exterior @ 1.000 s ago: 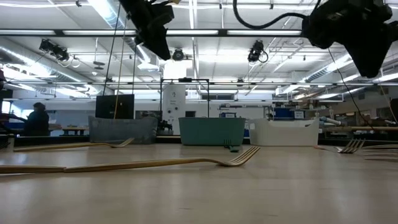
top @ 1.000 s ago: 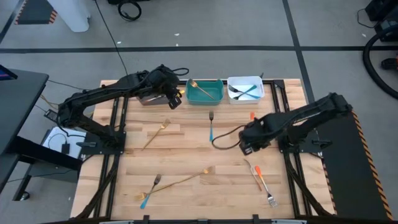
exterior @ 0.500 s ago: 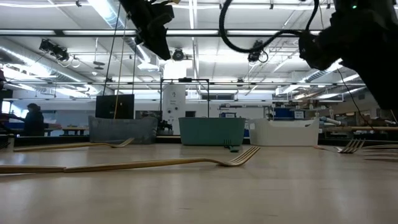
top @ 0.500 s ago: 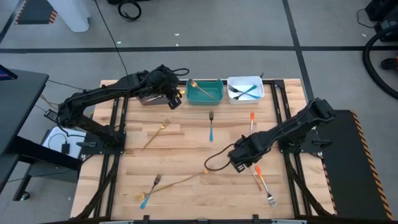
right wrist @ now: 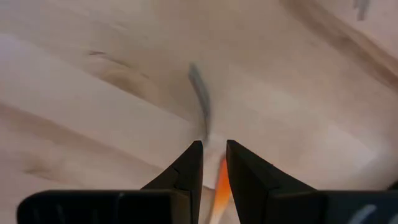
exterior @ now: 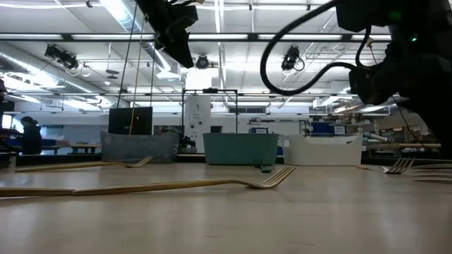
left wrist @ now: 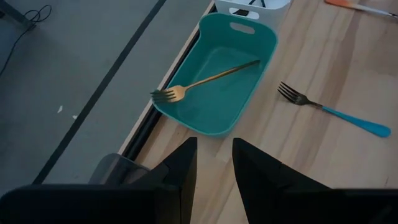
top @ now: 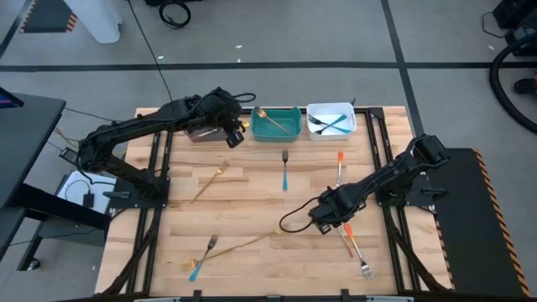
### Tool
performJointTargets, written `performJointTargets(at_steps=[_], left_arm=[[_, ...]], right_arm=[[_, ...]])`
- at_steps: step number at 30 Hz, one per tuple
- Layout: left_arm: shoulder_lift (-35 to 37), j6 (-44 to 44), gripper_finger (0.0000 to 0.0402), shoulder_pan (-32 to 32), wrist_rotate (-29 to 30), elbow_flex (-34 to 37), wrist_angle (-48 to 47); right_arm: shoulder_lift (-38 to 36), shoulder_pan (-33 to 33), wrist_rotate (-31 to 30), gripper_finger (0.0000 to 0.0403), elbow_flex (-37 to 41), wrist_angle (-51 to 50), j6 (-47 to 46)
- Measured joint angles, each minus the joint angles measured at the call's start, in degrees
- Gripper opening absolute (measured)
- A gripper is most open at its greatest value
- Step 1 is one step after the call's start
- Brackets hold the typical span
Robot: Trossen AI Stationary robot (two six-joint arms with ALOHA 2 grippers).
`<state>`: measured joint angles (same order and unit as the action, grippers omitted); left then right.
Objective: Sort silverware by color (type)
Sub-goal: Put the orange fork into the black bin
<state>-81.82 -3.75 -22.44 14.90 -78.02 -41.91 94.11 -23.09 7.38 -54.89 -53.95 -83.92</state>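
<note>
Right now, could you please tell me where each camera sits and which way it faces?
High: overhead, straight down; both arms, table.
Low: table height, level across; arms overhead, teal bin.
Left wrist: above the teal bin; left hand open.
Right wrist: down at orange-handled utensil; right hand.
Shared: teal bin.

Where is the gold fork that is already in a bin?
In the high view, the gold fork lies in the teal bin at the table's far edge, beside the white bin.
</note>
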Motion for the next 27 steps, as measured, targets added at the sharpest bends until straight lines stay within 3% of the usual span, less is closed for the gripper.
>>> performJointTargets(at_steps=[14,21,24,27], left_arm=[[0.0,0.0,0.0112,0.0,0.0,0.0,0.0],[0.0,0.0,0.0112,0.0,0.0,0.0,0.0],[0.0,0.0,0.0112,0.0,0.0,0.0,0.0],[0.0,0.0,0.0112,0.0,0.0,0.0,0.0]], right_arm=[[0.6,0.0,-0.6,0.0079,1.9,2.4,0.6],[0.6,0.2,0.2,0.0078,6.6,12.2,-0.1],[0.2,0.5,0.6,0.0060,8.3,14.8,-0.1],[-0.1,0.9,0.6,0.0018,8.5,14.3,1.1]])
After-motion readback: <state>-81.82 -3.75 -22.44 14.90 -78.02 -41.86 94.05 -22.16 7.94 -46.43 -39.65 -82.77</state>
